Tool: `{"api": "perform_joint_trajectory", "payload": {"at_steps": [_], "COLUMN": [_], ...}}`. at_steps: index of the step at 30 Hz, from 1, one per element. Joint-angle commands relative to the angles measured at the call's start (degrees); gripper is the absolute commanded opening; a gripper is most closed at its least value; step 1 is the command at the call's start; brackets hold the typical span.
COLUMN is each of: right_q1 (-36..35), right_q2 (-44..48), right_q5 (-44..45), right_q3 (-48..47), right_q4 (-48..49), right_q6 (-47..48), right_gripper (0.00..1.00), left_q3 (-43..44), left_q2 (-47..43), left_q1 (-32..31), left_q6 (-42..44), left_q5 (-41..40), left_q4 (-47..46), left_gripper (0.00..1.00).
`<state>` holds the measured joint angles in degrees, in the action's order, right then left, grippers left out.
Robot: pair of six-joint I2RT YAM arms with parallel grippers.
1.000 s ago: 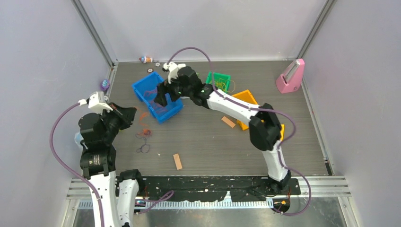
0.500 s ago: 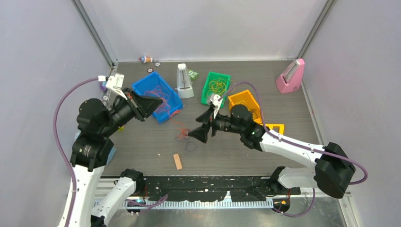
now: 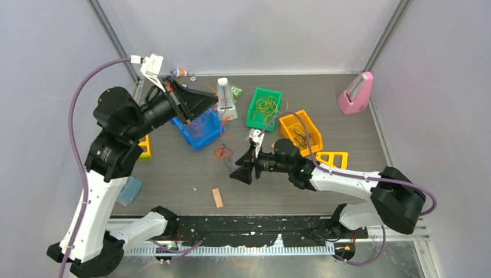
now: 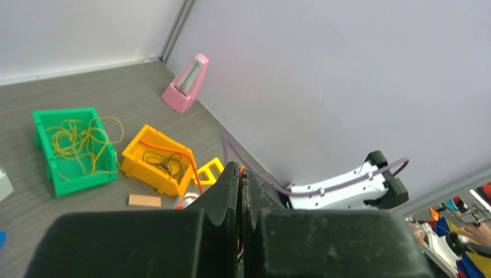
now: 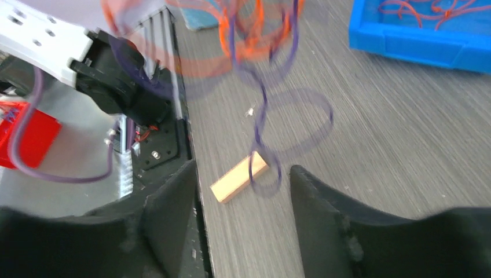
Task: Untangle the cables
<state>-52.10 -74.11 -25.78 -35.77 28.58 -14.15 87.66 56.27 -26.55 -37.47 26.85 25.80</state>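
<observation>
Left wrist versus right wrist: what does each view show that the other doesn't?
Only left wrist: green bin of yellow cables, orange bin, pink metronome, shut left pincer pinching an orange strand. Only right wrist: blue bin, blurred orange-purple tangle, open right pincer. Both: the table.

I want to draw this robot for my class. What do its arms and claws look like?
Both arms are smooth white tubes joined by chunky black joints. The left arm and right arm each carry a thin purple hose looping alongside. The left claw and right claw are black, each with two wedge-shaped fingers. A small white bracket sits behind each claw.
</observation>
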Motion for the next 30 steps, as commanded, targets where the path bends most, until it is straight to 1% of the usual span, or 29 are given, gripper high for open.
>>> {"api": "perform_joint_trajectory", "payload": {"at_steps": [1,2,3,5,7,8,9,10,11,12,13,15,17,18,20,21,23,24,27,30], "right_q1": [-0.59,-0.57,-0.55,-0.55,-0.59,-0.58,-0.57,-0.55,-0.60,-0.56,-0.56,-0.89,-1.05,-1.07,-1.03,-1.11,-1.69,-2.04,-3.59,-4.11], "right_q2": [-3.33,-4.07,-4.50,-4.67,-3.93,-3.10,-1.95,-1.23,0.23,1.09,2.96,5.45,7.31,7.66,7.48,6.39,3.44,2.34,-3.24,-5.93], "right_q5": [2.67,3.39,3.51,3.58,4.16,4.55,5.55,5.96,6.85,7.31,9.21,13.54,15.08,14.85,11.70,8.70,5.84,6.05,6.73,8.06], "right_q3": [-0.81,-0.80,-0.88,-0.87,-0.30,-0.02,0.72,1.15,2.02,2.46,3.43,3.93,4.17,4.10,2.85,0.82,-3.27,-5.94,-9.51,-10.62], "right_q4": [6.41,6.54,6.61,6.85,7.42,7.44,7.56,7.75,7.73,8.03,8.14,6.99,7.45,8.99,10.62,10.57,9.29,7.98,7.92,12.47], "right_q6": [-2.49,-2.65,-2.81,-3.22,-3.45,-3.44,-3.39,-3.19,-2.57,-2.21,-1.25,0.60,2.30,2.95,3.17,3.08,2.64,2.53,2.03,0.73], "right_gripper": [0.43,0.31,0.12,0.06,0.06,0.11,0.46,0.65,0.93,0.99,0.97,0.95,0.95,0.95,0.95,0.95,0.95,0.96,0.99,0.96], "left_q3": [9.01,11.54,13.90,19.42,21.94,22.51,22.73,22.59,22.28,21.90,21.31,20.24,19.77,19.74,20.03,20.09,19.99,19.71,19.22,19.10], "left_q2": [1.62,2.44,3.38,5.15,6.56,6.99,7.27,7.49,7.71,7.82,7.99,8.27,8.82,9.30,10.07,10.36,10.68,10.68,10.40,10.09], "left_q1": [-0.26,-0.26,-0.26,-0.19,-0.17,-0.17,-0.17,-0.17,-0.17,-0.13,-0.17,-0.17,-0.17,-0.17,-0.17,-0.17,-0.17,-0.17,-0.17,-0.17], "left_q6": [1.74,2.19,2.48,2.95,3.47,3.59,3.63,3.47,3.31,3.12,2.90,2.42,1.54,1.19,0.08,-0.39,-1.19,-1.39,-1.43,-0.84], "left_q5": [-3.40,-4.05,-4.41,-5.11,-6.08,-6.40,-6.35,-6.18,-5.93,-5.60,-5.19,-4.28,-3.53,-2.91,-1.88,-1.24,-0.53,-0.29,-0.45,-1.40], "left_q4": [0.29,1.30,2.36,4.26,5.68,5.91,5.88,5.66,5.48,5.22,4.68,3.23,2.15,1.73,1.24,0.88,0.35,0.12,0.21,0.65], "left_gripper": [0.00,0.00,0.00,0.00,0.00,0.00,0.00,0.00,0.00,0.00,0.00,0.00,0.00,0.00,0.00,0.00,0.00,0.00,0.00,0.00]}}
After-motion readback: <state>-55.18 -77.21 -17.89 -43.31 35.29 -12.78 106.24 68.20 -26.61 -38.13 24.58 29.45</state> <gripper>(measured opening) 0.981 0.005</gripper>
